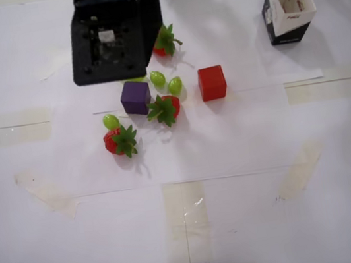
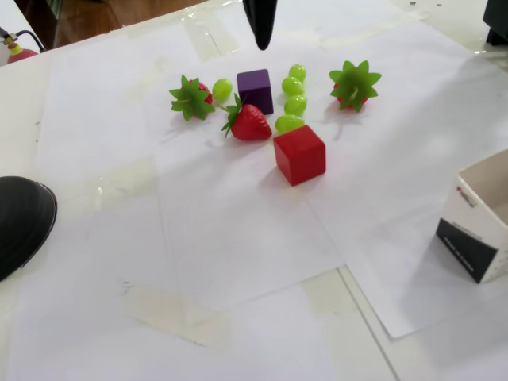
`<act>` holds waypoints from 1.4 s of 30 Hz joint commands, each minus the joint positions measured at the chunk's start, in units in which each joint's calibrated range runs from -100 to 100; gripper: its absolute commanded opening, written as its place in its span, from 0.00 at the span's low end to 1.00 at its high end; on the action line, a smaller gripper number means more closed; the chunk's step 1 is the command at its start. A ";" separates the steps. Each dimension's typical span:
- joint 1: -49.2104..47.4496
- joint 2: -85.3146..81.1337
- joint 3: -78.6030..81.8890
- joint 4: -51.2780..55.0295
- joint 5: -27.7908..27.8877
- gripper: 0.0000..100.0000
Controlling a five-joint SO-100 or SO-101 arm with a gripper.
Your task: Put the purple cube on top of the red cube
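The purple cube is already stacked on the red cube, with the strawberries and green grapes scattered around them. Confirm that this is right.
Not right. The purple cube is not stacked: it sits on the paper, apart from the red cube, with a strawberry and green grapes between them, as the fixed view shows. The rest holds: strawberries and green grapes lie scattered around the cubes.

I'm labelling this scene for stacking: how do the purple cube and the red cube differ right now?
The small matte dark-purple cube is crowded: a red strawberry and green grapes sit close around it, while the small matte bright-red cube has bare paper on most sides. The black claw hangs above the purple cube, not the red one. Both look the same size and rest flat on the paper.
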 commanded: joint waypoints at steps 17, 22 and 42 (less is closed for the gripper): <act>-0.08 -1.66 7.45 -6.80 0.49 0.31; 0.44 -0.89 9.90 -8.52 0.10 0.31; 0.07 5.82 10.81 -15.21 -0.34 0.30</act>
